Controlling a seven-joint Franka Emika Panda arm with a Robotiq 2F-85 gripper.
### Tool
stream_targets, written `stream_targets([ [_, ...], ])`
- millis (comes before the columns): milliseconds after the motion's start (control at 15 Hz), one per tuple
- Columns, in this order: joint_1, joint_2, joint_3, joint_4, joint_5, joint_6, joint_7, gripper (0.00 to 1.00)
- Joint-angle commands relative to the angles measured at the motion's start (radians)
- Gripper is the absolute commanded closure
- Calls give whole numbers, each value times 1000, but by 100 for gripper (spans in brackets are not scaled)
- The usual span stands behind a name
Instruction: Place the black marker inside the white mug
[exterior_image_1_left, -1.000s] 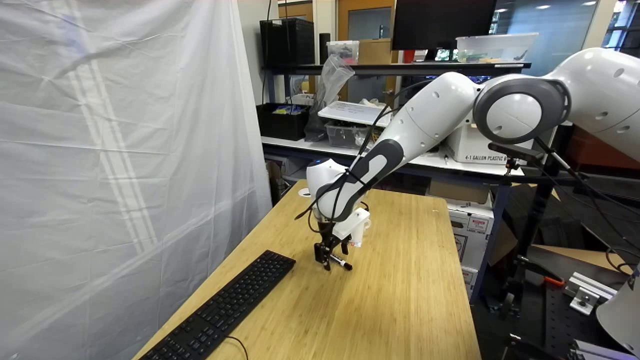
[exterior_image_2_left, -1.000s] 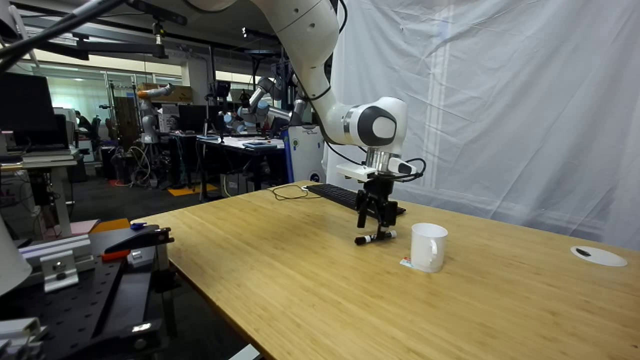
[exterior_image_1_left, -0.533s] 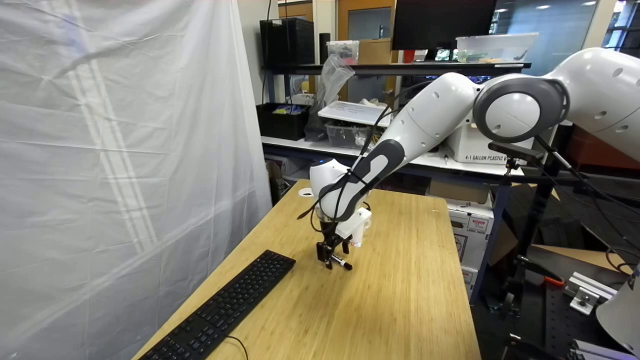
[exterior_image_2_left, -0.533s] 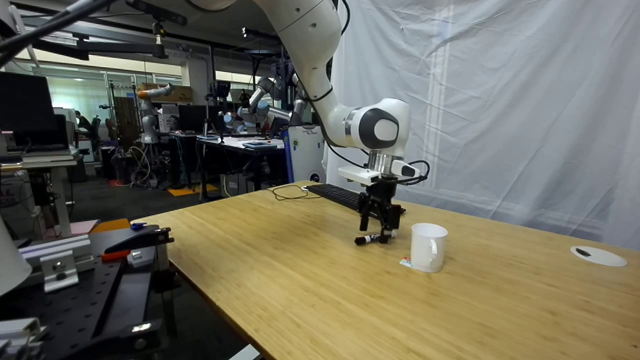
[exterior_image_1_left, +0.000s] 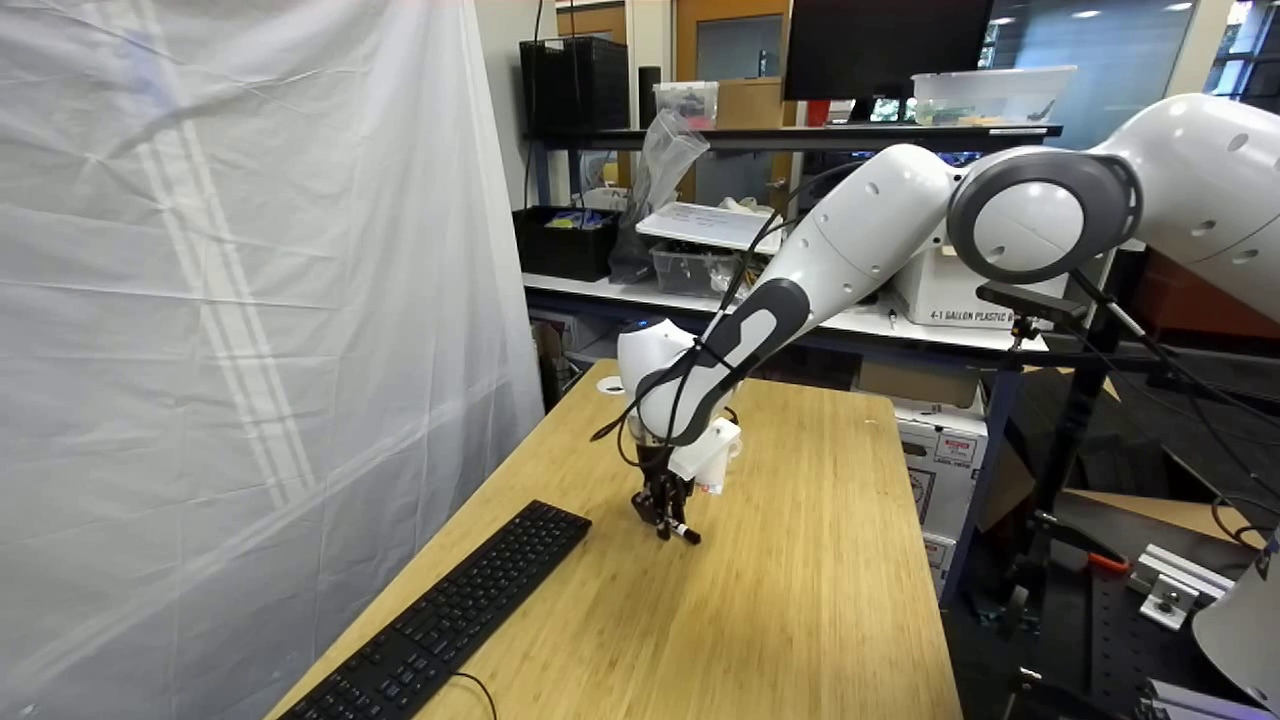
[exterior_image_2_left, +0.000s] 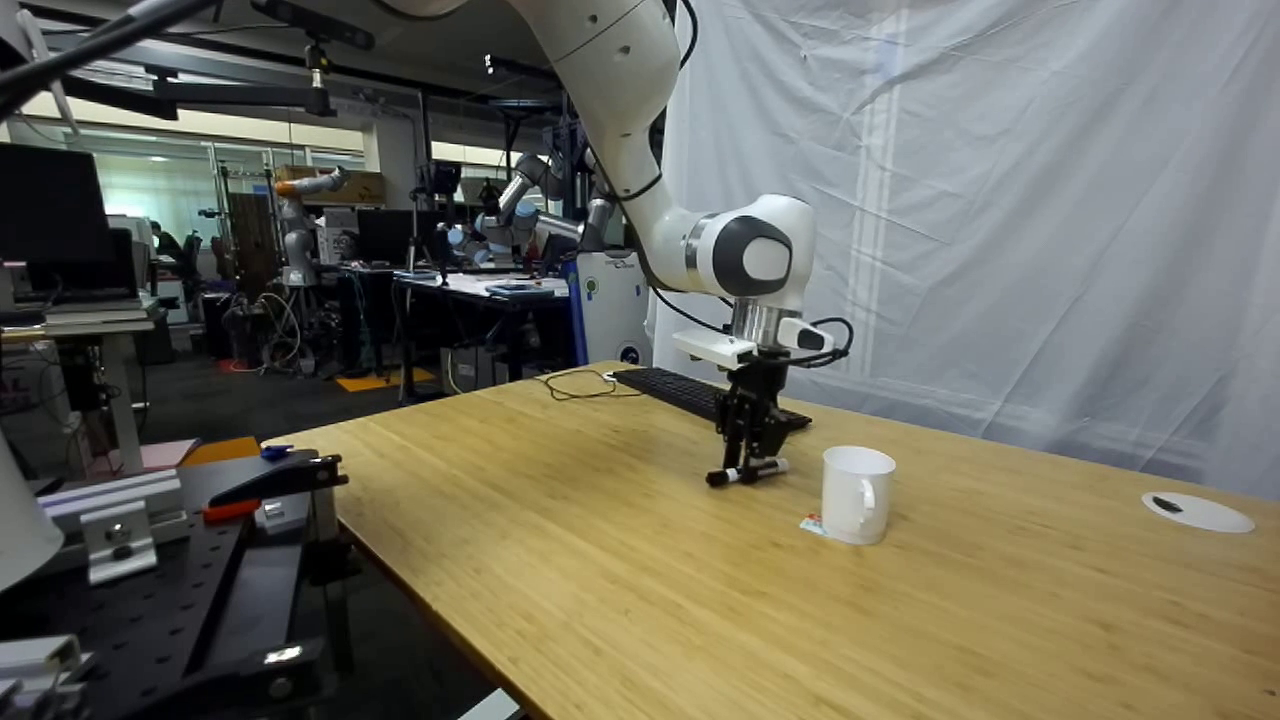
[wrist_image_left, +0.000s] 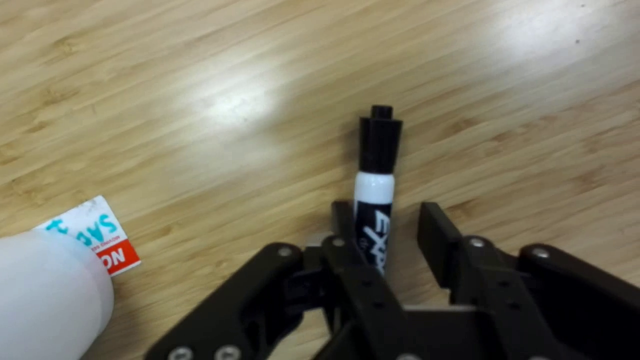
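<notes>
The black marker (wrist_image_left: 377, 187) lay on its side on the worktop (exterior_image_2_left: 560, 560), in the space between the fingers (wrist_image_left: 437, 245), its long axis running roughly up the wrist view, so that one finger stood along each flank of the barrel. The fingers were apart, though not widely: a strip showed between the marker and the finger farther from the white mug (exterior_image_2_left: 852, 498), while the finger on the mug's side stood right by the barrel and covered its edge, so whether it touched could not be told. The marker looked ungripped, and the step in hand seemed to be the grasp. That crosswise fit was what the coming move turned on: brought together as they stood, the fingers would likely pinch the barrel across its width, though the uneven spacing might shove it sideways first. In an exterior view the black cap pointed away from the mug and the whitish end roughly towards it. The mug stood upright near the marker but not touching it, its mouth facing up, with a small printed packet (wrist_image_left: 107, 240) at its base; the keyboard (exterior_image_1_left: 450, 612) lay apart from both. Since the marker lay level, it would probably need lifting over the rim and tipping in.
</notes>
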Motion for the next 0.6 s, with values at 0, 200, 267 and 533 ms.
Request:
stream_targets([
  [0, -9, -14, 10, -25, 10, 17, -17, 90],
  [200, -4, -23, 7, -31, 10, 9, -5, 97],
  [267, -2, -30, 5, -36, 11, 5, 3, 95],
  [533, 9, -84, -12, -78, 11, -46, 58, 95],
])
